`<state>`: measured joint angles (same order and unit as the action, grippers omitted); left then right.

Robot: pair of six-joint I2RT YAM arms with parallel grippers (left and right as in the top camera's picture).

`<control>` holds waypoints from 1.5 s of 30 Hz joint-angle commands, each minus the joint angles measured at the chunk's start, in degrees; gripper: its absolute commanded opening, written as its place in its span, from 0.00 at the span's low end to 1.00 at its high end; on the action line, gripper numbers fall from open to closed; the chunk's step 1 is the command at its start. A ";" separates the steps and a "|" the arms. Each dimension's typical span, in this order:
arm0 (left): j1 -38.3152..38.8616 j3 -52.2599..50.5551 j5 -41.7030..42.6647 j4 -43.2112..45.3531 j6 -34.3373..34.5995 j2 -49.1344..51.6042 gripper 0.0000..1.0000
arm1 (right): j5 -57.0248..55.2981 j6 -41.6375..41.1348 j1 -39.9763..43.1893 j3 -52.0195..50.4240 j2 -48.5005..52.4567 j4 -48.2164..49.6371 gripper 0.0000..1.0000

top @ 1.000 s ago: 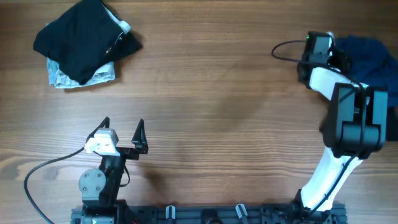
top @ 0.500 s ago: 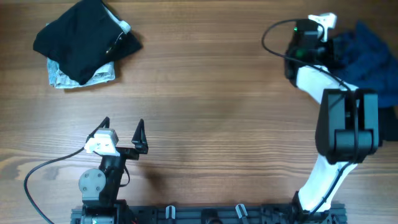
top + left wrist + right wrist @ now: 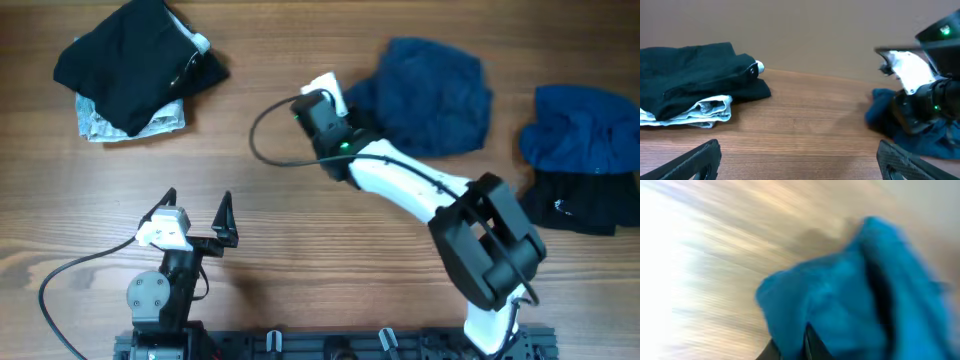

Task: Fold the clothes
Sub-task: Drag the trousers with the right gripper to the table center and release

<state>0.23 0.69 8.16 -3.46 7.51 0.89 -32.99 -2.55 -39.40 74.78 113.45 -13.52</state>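
Note:
A crumpled dark blue garment (image 3: 430, 90) lies at the table's back middle-right. My right gripper (image 3: 345, 105) is shut on its left edge; the right wrist view shows blurred blue cloth (image 3: 850, 305) bunched round the fingers (image 3: 805, 340). The garment also shows at the right of the left wrist view (image 3: 900, 125). A pile of blue and black clothes (image 3: 580, 150) sits at the right edge. A folded stack of black cloth over a grey-white garment (image 3: 135, 70) lies at the back left, also in the left wrist view (image 3: 695, 95). My left gripper (image 3: 195, 215) is open and empty near the front.
The right arm (image 3: 440, 200) stretches diagonally across the table's middle right, its black cable (image 3: 270, 125) looping left of the wrist. The left arm's base (image 3: 155, 295) stands at the front left edge.
My right gripper has swept from the back right corner to the back middle, dragging the dark blue garment off the pile. The left arm has not moved.

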 commanded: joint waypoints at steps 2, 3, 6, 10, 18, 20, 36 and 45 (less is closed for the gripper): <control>-0.17 -0.35 -0.35 -0.20 -1.31 -0.28 1.00 | 22.88 -8.44 -1.49 10.93 -2.56 -8.74 0.27; -0.17 -0.35 -0.35 -0.20 -1.31 -0.28 1.00 | 22.49 -8.33 -1.22 14.49 -2.71 -13.07 0.65; -0.17 -0.35 -0.35 -0.20 -1.31 -0.28 1.00 | 20.70 -11.34 2.97 24.09 -4.33 -26.27 1.00; -0.17 -0.35 -0.35 -0.20 -1.31 -0.28 1.00 | 24.79 -13.70 18.01 25.73 -9.53 -33.51 1.00; -0.17 -0.35 -0.35 -0.20 -1.31 -0.28 1.00 | 62.12 3.43 36.92 24.24 5.68 -35.87 0.92; -0.17 -0.35 -0.35 -0.20 -1.31 -0.28 1.00 | 64.48 3.89 36.61 24.22 10.67 -36.02 0.92; -0.17 -0.35 -0.35 -0.20 -1.31 -0.28 1.00 | 92.48 -2.58 35.85 26.43 5.27 -31.71 0.04; -0.17 -0.35 -0.35 -0.20 -1.31 -0.28 1.00 | 73.68 -7.13 13.05 24.79 -4.76 -37.42 0.15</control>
<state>0.23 0.69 8.16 -3.46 7.51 0.89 50.19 -5.76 -20.51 100.57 108.05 -50.70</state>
